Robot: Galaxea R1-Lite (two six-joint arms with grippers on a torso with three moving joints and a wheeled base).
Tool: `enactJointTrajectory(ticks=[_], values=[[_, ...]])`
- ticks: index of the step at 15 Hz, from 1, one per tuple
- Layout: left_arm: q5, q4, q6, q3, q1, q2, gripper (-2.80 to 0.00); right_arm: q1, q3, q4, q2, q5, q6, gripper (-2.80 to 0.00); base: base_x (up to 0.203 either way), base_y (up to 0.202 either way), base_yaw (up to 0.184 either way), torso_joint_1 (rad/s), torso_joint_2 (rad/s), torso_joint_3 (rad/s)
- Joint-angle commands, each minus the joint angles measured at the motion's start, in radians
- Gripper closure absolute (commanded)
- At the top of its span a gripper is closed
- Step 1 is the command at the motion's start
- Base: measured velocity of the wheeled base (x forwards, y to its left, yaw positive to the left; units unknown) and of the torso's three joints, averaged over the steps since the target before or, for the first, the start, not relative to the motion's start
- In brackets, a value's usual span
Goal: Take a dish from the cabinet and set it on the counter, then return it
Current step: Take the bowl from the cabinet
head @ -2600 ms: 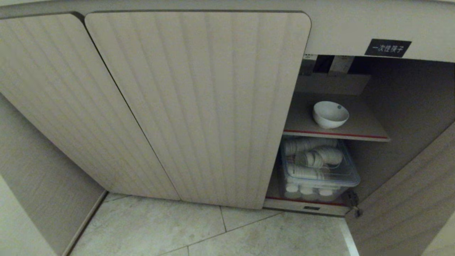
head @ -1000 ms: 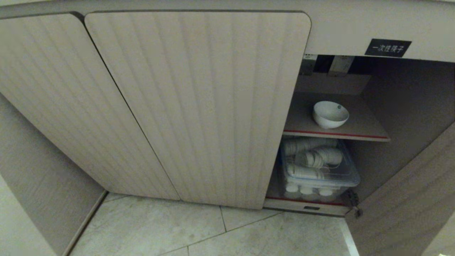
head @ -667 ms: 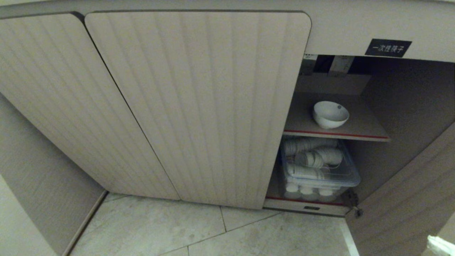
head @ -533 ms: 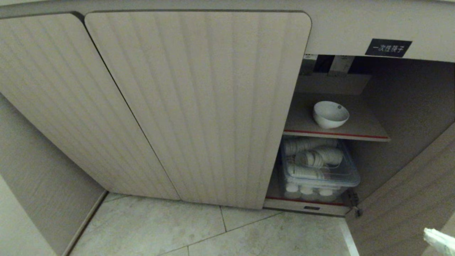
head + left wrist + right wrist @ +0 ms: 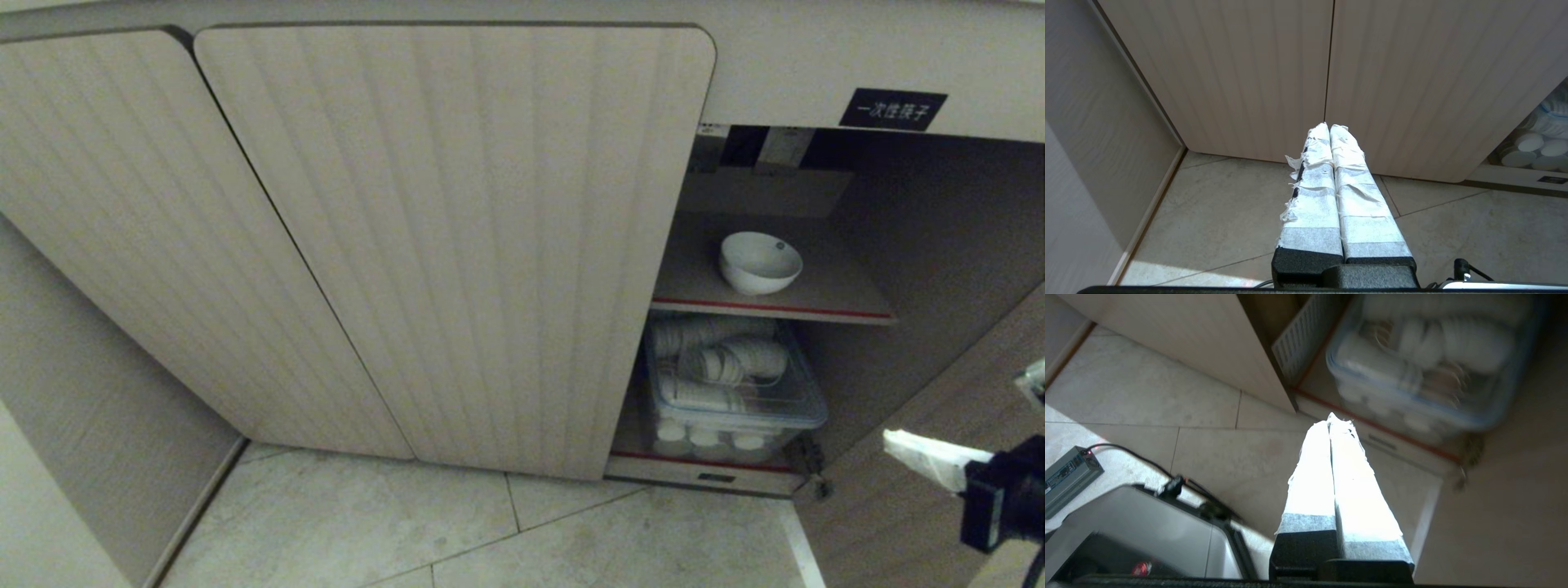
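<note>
Cabinet (image 5: 457,245) inventory: one compartment standing open, two ribbed doors shut.

One dish (image 5: 759,262) is sitting alone on the red-edged shelf (image 5: 833,294); one clear lidded tub (image 5: 735,400) below is holding stacked white cups, too many to count. Right gripper (image 5: 898,447) is hovering near the tub, jaws pressed together, empty. Left gripper (image 5: 1329,127) is hanging above the floor tiles (image 5: 1216,212), jaws likewise together.

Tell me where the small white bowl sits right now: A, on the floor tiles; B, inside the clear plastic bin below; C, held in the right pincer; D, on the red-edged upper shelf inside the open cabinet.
D: the white bowl stands alone on the red-edged shelf, above the clear bin, while the right pincer is shut and empty.
</note>
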Motion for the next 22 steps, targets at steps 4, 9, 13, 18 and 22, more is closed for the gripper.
enactJointTrajectory(ticks=[4, 9, 13, 18, 22], values=[[0.001, 0.0, -0.001, -0.001, 0.0, 0.0, 0.0, 0.046, -0.143, -0.208, 0.326, -0.001, 0.114, 0.0, 0.0, 0.0, 0.0, 0.0, 0.0, 0.0], [0.001, 0.0, -0.001, 0.0, 0.0, 0.0, 0.0, 0.09, -0.235, -0.372, 0.481, -0.006, 0.17, 0.0, 0.0, 0.0, 0.0, 0.0, 0.0, 0.0], [0.001, 0.0, -0.001, -0.001, 0.0, 0.0, 0.0, 0.092, -0.258, -0.534, 0.535, -0.008, 0.213, 0.0, 0.0, 0.0, 0.0, 0.0, 0.0, 0.0], [0.001, 0.0, -0.001, 0.0, 0.0, 0.0, 0.0, 0.08, -0.385, -0.524, 0.577, -0.181, 0.28, 0.0, 0.0, 0.0, 0.0, 0.0, 0.0, 0.0], [0.001, 0.0, -0.001, 0.0, 0.0, 0.0, 0.0, 0.082, -0.437, -0.524, 0.584, -0.187, 0.278, 0.0, 0.0, 0.0, 0.0, 0.0, 0.0, 0.0]])
